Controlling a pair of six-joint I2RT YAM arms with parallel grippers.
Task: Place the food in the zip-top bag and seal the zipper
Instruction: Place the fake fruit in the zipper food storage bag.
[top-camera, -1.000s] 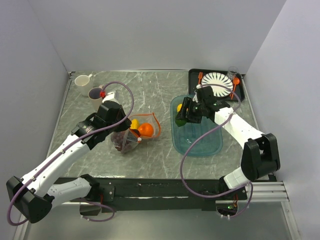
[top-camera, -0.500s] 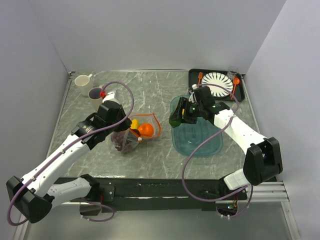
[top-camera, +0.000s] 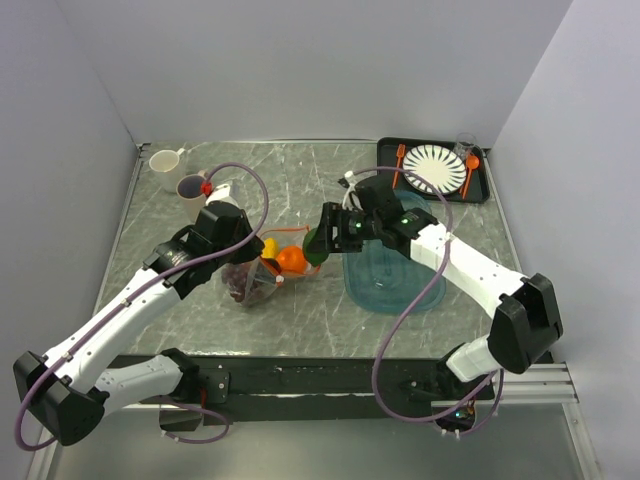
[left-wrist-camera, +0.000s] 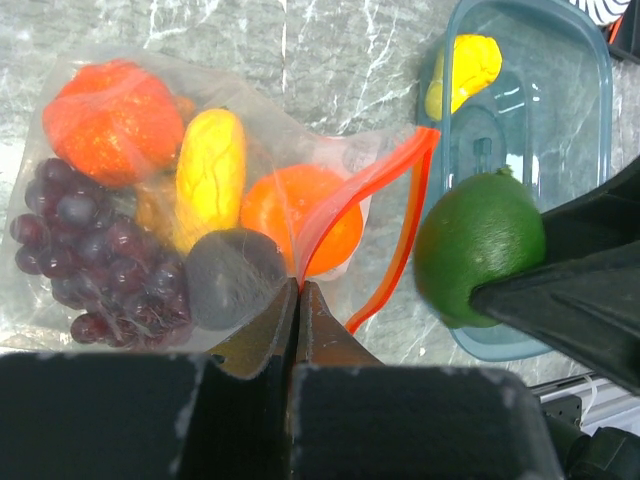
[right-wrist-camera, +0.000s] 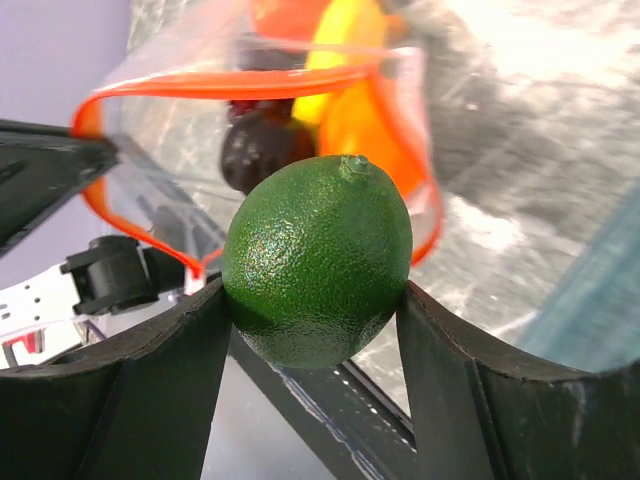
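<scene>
The clear zip-top bag lies left of centre with its mouth held up. Its orange-red zipper loops open. Inside the bag are a grape bunch, an orange, a yellow piece, a red-orange piece and a dark plum. My left gripper is shut on the near edge of the bag's mouth. My right gripper is shut on a green lime, which hangs just in front of the open mouth. One yellow fruit lies in the teal tray.
A black tray at the back right holds a white plate, an orange fork and an orange spoon. Two cups stand at the back left. Grey walls close in both sides.
My right arm has carried the lime leftward, from over the teal tray to the bag's open mouth. The left arm and the bag have stayed put.
</scene>
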